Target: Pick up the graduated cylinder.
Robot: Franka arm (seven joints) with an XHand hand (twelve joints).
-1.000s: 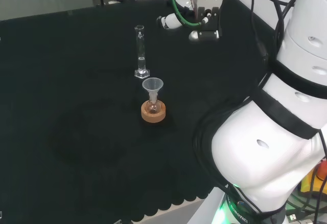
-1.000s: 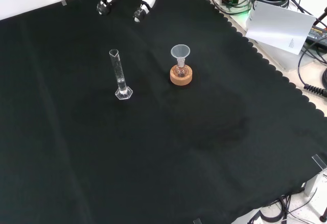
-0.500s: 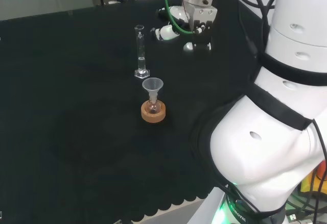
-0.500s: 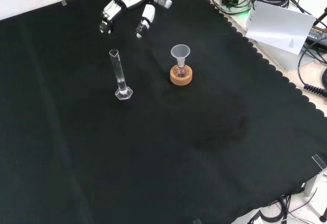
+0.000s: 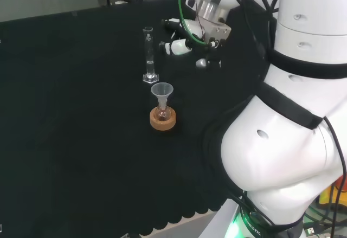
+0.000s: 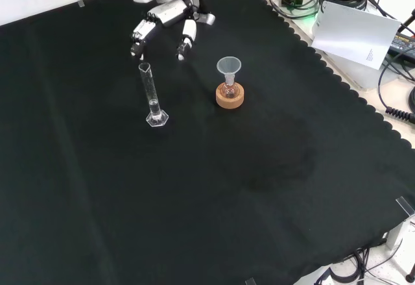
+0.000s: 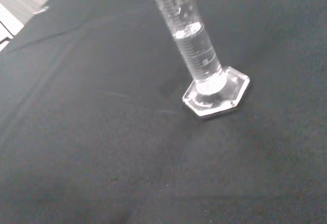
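Fingers (image 6: 138,40) of the hand (image 6: 167,13) spread, holding nothing, near the upright graduated cylinder (image 6: 151,91); scale marks unreadable.

1. Cloth (image 6: 259,187): plain black, scalloped edge.
2. Graduated cylinder (image 6: 152,97): clear, colourless, with fine printed graduation lines.
3. Funnel (image 6: 228,67): translucent pale grey.
4. Cork ring (image 6: 230,97): light tan-brown.
5. Hand (image 6: 165,22): white segments with black tips.
6. Arm link (image 5: 282,156): white with black bands.

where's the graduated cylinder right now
In the front view the graduated cylinder stands upright left of the funnel-topped flask, just below the hand.
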